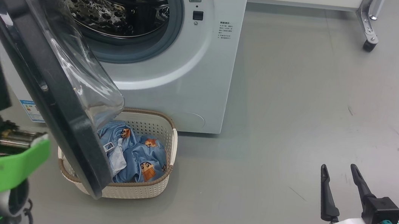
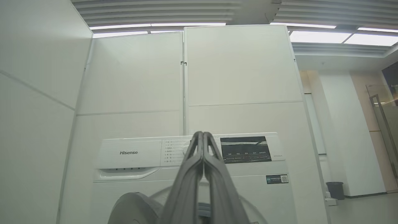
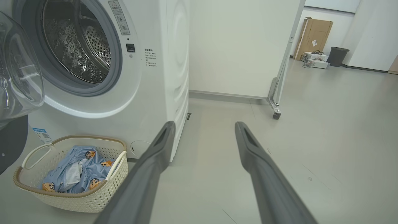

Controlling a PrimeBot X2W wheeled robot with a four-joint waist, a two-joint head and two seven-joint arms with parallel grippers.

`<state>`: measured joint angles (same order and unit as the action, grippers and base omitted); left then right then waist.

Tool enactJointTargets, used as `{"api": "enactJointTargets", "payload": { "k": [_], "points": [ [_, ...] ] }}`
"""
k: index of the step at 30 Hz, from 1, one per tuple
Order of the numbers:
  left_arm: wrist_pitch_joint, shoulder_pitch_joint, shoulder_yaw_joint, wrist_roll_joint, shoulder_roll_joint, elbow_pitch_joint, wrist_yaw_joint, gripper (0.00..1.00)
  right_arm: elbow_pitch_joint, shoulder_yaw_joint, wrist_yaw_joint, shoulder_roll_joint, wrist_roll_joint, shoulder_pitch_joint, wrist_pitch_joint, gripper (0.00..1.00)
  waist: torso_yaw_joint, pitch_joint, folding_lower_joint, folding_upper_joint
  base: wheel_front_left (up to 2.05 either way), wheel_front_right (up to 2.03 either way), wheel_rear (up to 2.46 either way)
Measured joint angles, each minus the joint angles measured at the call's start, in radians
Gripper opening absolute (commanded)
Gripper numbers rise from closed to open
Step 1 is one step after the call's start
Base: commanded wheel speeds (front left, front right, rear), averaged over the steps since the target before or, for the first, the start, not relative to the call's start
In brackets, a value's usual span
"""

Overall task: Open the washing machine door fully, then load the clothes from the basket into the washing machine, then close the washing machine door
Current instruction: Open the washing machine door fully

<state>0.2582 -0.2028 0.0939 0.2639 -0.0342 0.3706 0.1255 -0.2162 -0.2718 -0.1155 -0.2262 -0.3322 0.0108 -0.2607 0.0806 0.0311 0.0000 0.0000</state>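
Smooth grey floor (image 1: 299, 101), white partition walls (image 2: 236, 77) behind. The washing machine (image 1: 204, 70) stands far left. Its door (image 1: 47, 82) hangs open over the left side of the basket (image 1: 170, 139), screening part of the clothes (image 1: 144, 154) inside. A wheeled frame leg (image 1: 369, 34) stands far right. The left claw (image 2: 202, 134) is pressed together, empty. The right claw (image 1: 338, 166) is spread, empty, near right.

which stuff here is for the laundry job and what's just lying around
For the job: washing machine, washing machine door, basket, clothes.
Just lying about: cardboard box, dark bin, partition castor.
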Motion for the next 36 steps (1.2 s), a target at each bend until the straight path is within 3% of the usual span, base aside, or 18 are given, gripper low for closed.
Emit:
{"api": "enactJointTargets", "payload": {
  "k": [8,16,23,36],
  "points": [
    [0.000,0.012,-0.288,0.033,-0.001,0.044,0.000,0.00,-0.014,0.000,0.010,0.007,0.001,0.000,0.000,1.00,-0.005,-0.004,0.0000,0.0000,0.00,0.00,0.00],
    [0.000,0.105,-0.508,0.071,-0.008,-0.028,0.000,0.00,-0.024,-0.006,0.025,0.009,0.017,0.000,0.000,1.00,-0.016,0.000,0.0000,0.0000,0.00,0.00,0.00],
    [0.000,0.154,-0.552,0.078,-0.017,-0.137,0.000,0.00,-0.034,-0.012,0.035,0.013,0.018,0.000,0.000,1.00,-0.025,0.011,0.0000,0.0000,0.00,0.00,0.00],
    [-0.001,0.207,-0.462,0.087,-0.020,-0.296,0.000,0.00,-0.038,-0.007,0.053,0.020,0.019,0.002,0.000,1.00,-0.031,0.045,0.0001,0.0000,0.00,0.00,0.00]
  ]
}}
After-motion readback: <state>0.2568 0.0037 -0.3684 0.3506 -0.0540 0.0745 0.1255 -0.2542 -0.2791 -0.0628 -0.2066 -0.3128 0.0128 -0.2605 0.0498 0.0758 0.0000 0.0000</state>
